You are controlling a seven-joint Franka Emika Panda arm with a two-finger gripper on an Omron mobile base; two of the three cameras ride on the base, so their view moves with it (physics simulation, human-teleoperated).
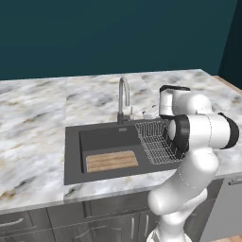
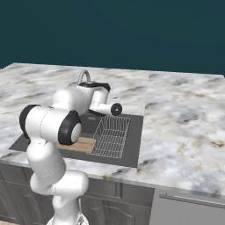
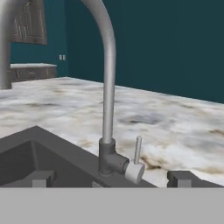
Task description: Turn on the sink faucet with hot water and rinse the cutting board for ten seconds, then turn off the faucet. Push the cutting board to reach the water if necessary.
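The arm (image 1: 189,156) is built of smooth, rounded, glossy white segments, thick and tubular, bulging at each bend. Black bands ring its joints, and the big round joint caps have dark rims with white centres. The hand link carries a black top edge. The gripper (image 3: 113,179) ends in two small, blocky, dark grey fingertips (image 3: 41,178).

The sink faucet (image 3: 108,100) stood upright behind the dark sink (image 1: 73,156), lever raised; the cutting board (image 1: 112,160) lay flat in the basin.

Charcoal sink (image 1: 73,156); light-brown cutting board (image 1: 112,160)
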